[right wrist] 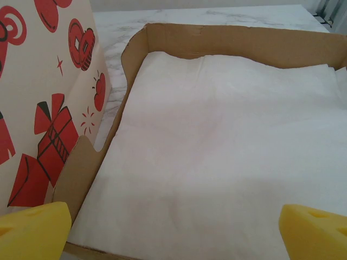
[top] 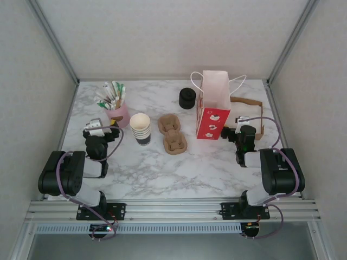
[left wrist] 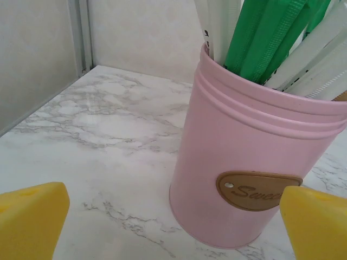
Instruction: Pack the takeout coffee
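Left hand (top: pixel 100 127) and right hand (top: pixel 242 122) gape wide, empty: packing not begun. Next, likely, left hand must reach across to cups (top: pixel 141 129).

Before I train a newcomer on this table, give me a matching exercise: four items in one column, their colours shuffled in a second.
Items:
1. sachet tin
2. lid stack
3. cup carriers
4. gift bag

Colours:
a. black
b. white and red
c. pink
d. brown

Pairs: 1-c, 2-a, 3-d, 4-b
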